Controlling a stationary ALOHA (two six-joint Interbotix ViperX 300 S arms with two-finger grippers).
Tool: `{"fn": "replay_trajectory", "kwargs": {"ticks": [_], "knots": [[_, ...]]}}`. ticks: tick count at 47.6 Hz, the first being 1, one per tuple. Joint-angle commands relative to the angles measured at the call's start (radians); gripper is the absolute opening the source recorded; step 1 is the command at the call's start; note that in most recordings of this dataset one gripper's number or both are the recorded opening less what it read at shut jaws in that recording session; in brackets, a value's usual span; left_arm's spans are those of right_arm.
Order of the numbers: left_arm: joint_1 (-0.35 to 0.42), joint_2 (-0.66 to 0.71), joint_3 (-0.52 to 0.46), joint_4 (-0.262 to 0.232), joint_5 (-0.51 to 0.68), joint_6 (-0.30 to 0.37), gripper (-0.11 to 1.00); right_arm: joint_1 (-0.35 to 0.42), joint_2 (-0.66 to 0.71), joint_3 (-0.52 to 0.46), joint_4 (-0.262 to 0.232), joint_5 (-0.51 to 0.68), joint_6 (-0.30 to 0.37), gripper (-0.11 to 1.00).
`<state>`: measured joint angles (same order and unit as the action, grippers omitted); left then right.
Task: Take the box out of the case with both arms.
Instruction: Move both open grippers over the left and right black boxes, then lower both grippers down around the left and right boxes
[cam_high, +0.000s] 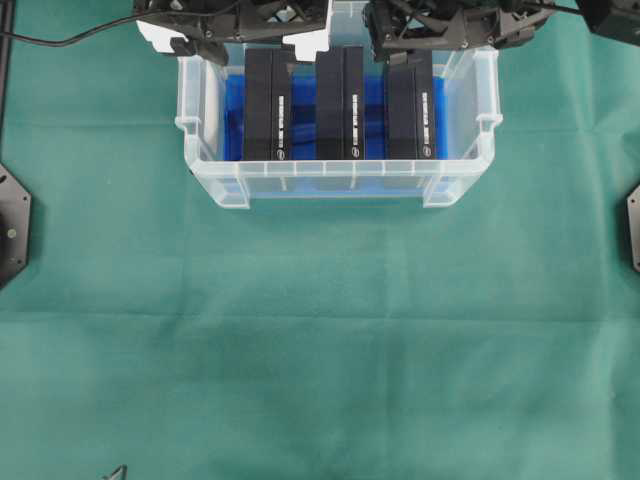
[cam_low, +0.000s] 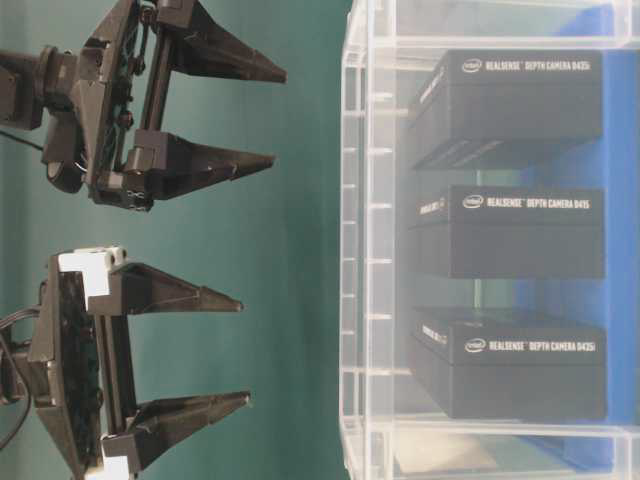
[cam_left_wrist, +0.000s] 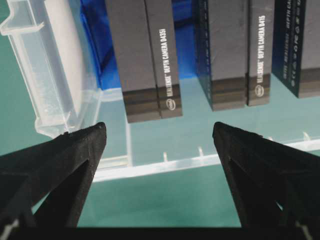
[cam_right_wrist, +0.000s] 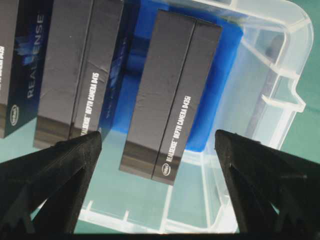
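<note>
Black boxes stood three abreast inside the case; above its far rim, left claw and right claw gaped wide, empty.

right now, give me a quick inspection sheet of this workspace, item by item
surface: green cloth covering the table, lightly creased.
job's things: clear case with blue lining, holding three black boxes side by side: left box, middle box, right box; none lifted.
clutter: nothing seen.
grippers: left gripper open, empty; right gripper open, empty; both outside the case, touching nothing.
cables: black cable at the overhead view's top left corner, hanging above the cloth.
surroundings: dark fixtures at the cloth's left and right edges.
</note>
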<state>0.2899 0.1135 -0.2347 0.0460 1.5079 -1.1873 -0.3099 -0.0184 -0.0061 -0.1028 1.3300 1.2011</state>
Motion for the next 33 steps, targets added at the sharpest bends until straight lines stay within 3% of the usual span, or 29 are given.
{"fn": "replay_trajectory", "kwargs": {"ticks": [1, 33], "knots": [[-0.002, -0.012, -0.025, 0.006, -0.002, 0.002, 0.91, 0.002, -0.009, -0.025, 0.002, -0.006, 0.005, 0.97], [-0.002, 0.002, -0.017, 0.009, -0.003, 0.005, 0.91, -0.008, 0.000, -0.025, 0.002, -0.006, 0.008, 0.97]]}}
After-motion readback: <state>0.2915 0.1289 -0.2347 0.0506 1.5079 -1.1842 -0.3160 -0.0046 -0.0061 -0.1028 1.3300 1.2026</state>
